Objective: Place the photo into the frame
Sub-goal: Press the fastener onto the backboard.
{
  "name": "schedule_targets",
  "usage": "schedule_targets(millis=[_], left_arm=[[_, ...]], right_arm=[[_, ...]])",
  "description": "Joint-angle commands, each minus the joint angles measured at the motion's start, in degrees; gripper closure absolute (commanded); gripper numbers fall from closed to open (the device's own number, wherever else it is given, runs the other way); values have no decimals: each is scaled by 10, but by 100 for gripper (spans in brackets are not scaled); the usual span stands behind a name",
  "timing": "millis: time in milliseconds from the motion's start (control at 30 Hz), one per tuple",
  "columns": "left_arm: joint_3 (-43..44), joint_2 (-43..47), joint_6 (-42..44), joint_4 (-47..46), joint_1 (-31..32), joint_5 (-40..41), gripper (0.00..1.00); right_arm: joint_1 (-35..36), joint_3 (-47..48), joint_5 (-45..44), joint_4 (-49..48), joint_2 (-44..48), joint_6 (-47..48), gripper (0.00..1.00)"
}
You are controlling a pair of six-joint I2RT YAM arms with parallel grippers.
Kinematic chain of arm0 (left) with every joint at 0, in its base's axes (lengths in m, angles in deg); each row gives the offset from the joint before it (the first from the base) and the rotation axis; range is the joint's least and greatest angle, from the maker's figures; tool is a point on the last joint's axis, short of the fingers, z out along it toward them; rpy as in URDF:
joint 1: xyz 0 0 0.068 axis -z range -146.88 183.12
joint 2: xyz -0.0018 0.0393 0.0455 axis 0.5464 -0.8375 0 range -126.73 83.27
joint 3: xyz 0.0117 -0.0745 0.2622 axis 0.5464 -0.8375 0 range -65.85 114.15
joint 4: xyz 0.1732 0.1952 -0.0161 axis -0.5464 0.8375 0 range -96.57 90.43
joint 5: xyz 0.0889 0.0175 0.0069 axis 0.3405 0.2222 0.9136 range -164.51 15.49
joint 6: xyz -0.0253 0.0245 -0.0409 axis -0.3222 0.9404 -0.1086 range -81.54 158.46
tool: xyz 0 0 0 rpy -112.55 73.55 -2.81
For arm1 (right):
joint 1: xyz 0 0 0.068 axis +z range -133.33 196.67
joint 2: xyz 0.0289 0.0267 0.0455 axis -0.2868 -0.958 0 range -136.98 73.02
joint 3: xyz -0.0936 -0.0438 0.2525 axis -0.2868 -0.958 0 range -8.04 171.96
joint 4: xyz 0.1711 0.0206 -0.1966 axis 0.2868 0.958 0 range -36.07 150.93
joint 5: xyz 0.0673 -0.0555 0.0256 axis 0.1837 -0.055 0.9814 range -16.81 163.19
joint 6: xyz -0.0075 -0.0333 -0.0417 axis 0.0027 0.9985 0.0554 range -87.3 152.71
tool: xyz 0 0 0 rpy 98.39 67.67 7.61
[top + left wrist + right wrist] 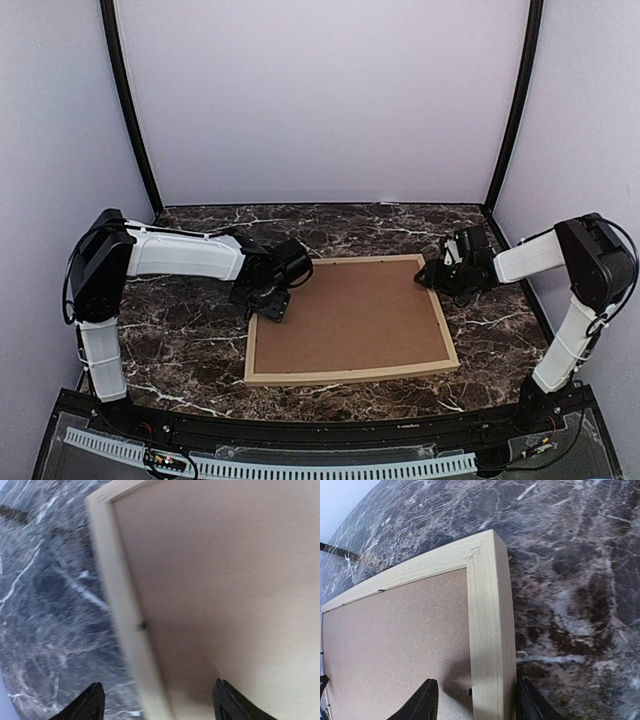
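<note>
Frame flat, mid-table, back side up, brown backing board seated inside the rails. Photo: not seen in any view; under the board or elsewhere, can't tell.

Left gripper at frame's 10 o'clock corner, jaws wide, astride the left rail, one finger over marble, other over board. Nothing gripped. Right gripper at 2 o'clock corner, jaws part-open astride the right rail. Gap visible on the board side, so no clamp as far as seen.

Risks, prob.:
- Closing on a thin rail w/ poor bite → frame pivots or skids on the slick marble table.
- Lifting one corner only → board tips out, anything beneath shifts.
- Uneven pull btw. arms → frame twists.

Small dark tab on left rail's inner edge, maybe a retainer. If engaged, board won't lift free.

In the way: only the board itself, covering the opening. Booth walls well apart at 12 o'clock.
</note>
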Motion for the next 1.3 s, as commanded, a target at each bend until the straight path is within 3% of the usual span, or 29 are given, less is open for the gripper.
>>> schedule_targets(millis=[0,500,833,1267], left_arm=[[0,-72,-7,-45,53,-102,21],[-19,54,15,-50,43,-53,11],[-152,199,45,-151,-99,-193,11],[-259,237,44,-225,-229,-345,15]], right_arm=[[74,-17,168,55,-44,-20,48],[69,0,151,88,-29,-5,48],[70,23,86,161,12,30,47],[70,72,30,197,9,52,47]])
